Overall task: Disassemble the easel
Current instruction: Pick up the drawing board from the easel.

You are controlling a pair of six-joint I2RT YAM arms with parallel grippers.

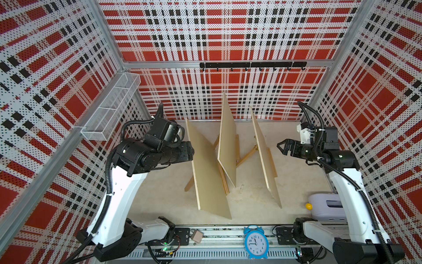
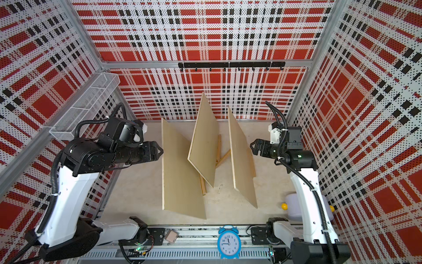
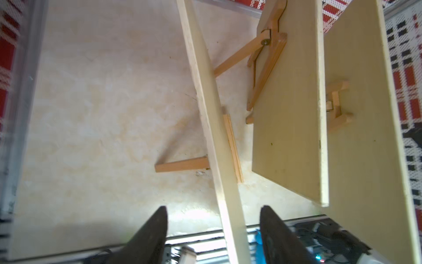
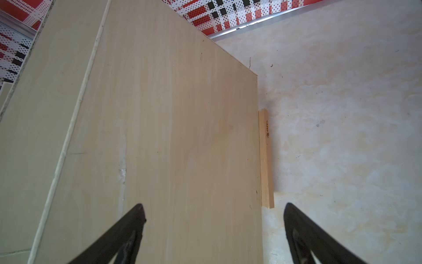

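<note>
Here the left fingers (image 3: 153, 228) stand apart astride the top edge of the left board (image 1: 205, 169), which leans on its easel (image 1: 189, 184) at centre-left of a top view. Centre that edge, clamp squarely, lift straight up. The right fingers (image 4: 137, 217) gape wide beside the right board (image 4: 171, 137).

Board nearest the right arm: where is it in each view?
In a top view: board beside the right gripper.
In a top view: same place.
Left wrist: farthest panel, past the middle board.
Right wrist: big face ahead of the fingers.
Landmark: middle board, in all four.
</note>
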